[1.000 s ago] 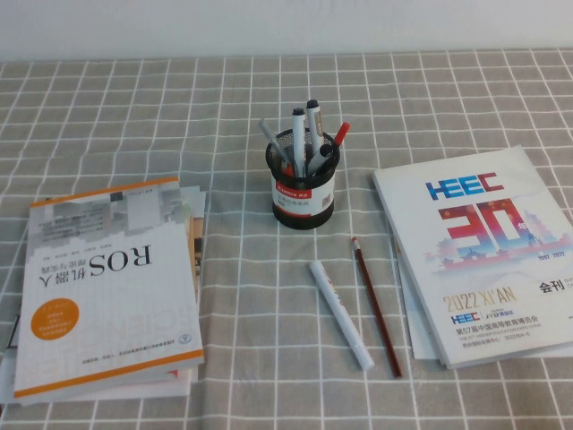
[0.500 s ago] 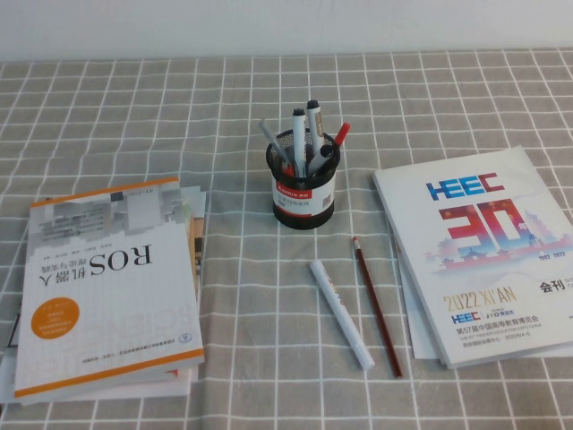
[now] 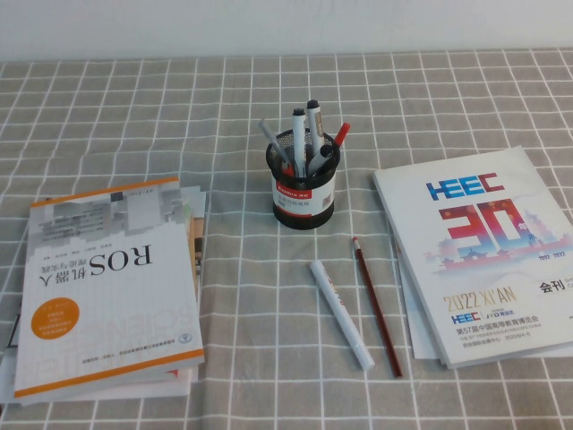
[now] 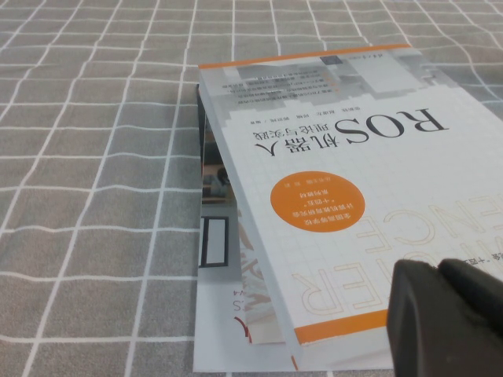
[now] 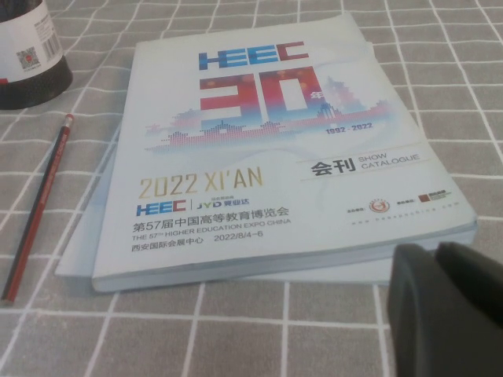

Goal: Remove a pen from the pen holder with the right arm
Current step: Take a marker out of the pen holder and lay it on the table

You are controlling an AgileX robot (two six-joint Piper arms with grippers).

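Observation:
A black mesh pen holder (image 3: pixel 303 184) stands in the middle of the checked cloth, with several pens (image 3: pixel 299 139) sticking out of it. Its base shows in the right wrist view as the pen holder (image 5: pixel 27 55). Neither arm shows in the high view. My right gripper (image 5: pixel 436 259) is shut and empty, hovering over the cloth at the near edge of the HEEC catalogue (image 5: pixel 275 133). My left gripper (image 4: pixel 440 271) is shut too, above the near corner of the ROS book (image 4: pixel 354 173).
A white marker (image 3: pixel 341 314) and a red pencil (image 3: pixel 377 305) lie on the cloth in front of the holder. The pencil (image 5: pixel 35 208) lies beside the catalogue (image 3: pixel 479 251). The ROS book (image 3: pixel 107 278) tops a stack at the left.

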